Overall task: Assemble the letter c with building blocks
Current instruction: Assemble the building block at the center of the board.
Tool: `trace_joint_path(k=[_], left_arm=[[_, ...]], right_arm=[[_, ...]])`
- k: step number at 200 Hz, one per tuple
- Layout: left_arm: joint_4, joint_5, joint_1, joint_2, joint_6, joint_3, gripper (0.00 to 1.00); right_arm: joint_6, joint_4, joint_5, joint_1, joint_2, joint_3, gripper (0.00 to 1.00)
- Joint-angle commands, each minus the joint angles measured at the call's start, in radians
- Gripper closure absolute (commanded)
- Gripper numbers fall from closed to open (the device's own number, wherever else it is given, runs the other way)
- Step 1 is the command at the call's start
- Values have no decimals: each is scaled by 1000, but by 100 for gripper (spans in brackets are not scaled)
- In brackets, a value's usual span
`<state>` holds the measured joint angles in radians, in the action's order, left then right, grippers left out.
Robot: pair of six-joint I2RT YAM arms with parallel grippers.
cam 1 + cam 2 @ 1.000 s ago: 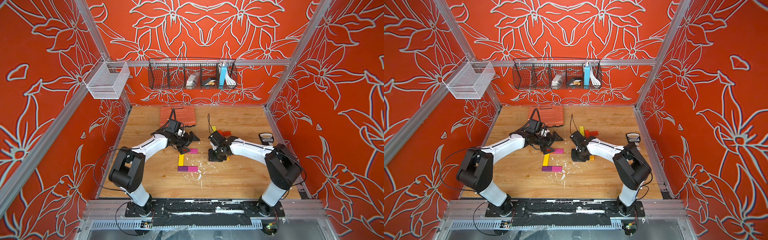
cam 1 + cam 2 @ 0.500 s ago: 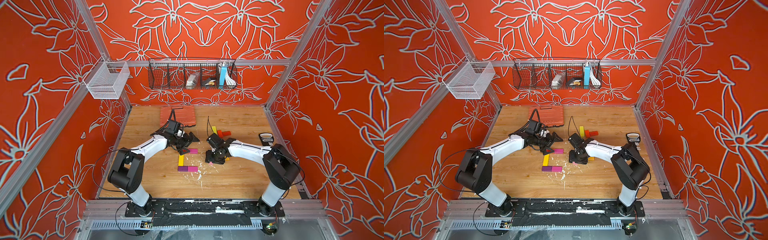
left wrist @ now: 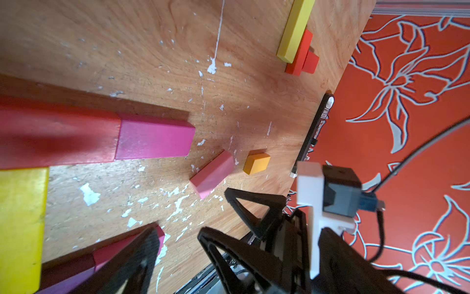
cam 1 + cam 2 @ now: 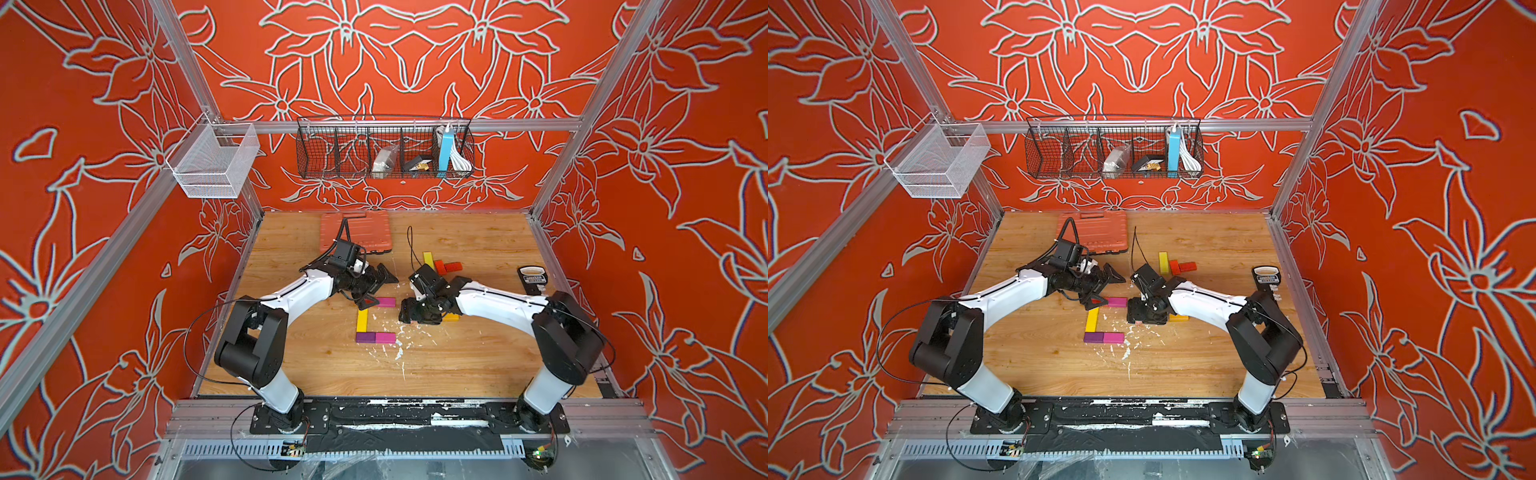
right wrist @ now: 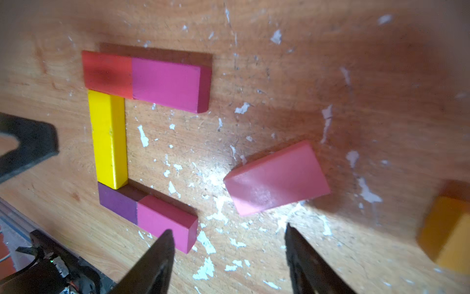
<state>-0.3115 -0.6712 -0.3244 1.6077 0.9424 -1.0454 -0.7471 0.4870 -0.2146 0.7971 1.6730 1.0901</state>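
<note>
Block group [image 5: 108, 137]: 5 blocks, touching, mid-table. Right of it, apart: 1 tilted block [image 5: 277, 178], then 1 small block [image 5: 447, 239] beyond. Behind it to the right: 3-block cluster [image 4: 442, 266], touching; directly behind it, well apart: case [image 4: 365, 232].

No legible text anywhere. Only lettering seen: pale label strip w/ dark print on small flat black plastic gadget [image 4: 532, 279], lying on scuffed wooden tabletop [image 4: 457, 365] at approx 3 o'clock, near rt wall. Seen in both top views [image 4: 1267, 279]; print too small & blurred to read. Edge-on in left wrist view [image 3: 321, 119], tiny white stickers there, also unreadable.
</note>
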Motion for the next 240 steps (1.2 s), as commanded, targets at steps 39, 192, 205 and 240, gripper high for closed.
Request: trace_joint_path(k=[39, 192, 205, 240], left_arm=[[-47, -10, 78, -45, -20, -40, 2], [-46, -22, 119, -38, -25, -33, 2], [-43, -22, 120, -40, -26, -28, 2], [-35, -25, 119, -43, -24, -18, 2]], right_arm=[[332, 246, 212, 5, 40, 177, 13], [388, 302, 195, 33, 270, 314, 11], [388, 300, 195, 35, 279, 317, 11], [384, 308, 201, 35, 309, 332, 14]])
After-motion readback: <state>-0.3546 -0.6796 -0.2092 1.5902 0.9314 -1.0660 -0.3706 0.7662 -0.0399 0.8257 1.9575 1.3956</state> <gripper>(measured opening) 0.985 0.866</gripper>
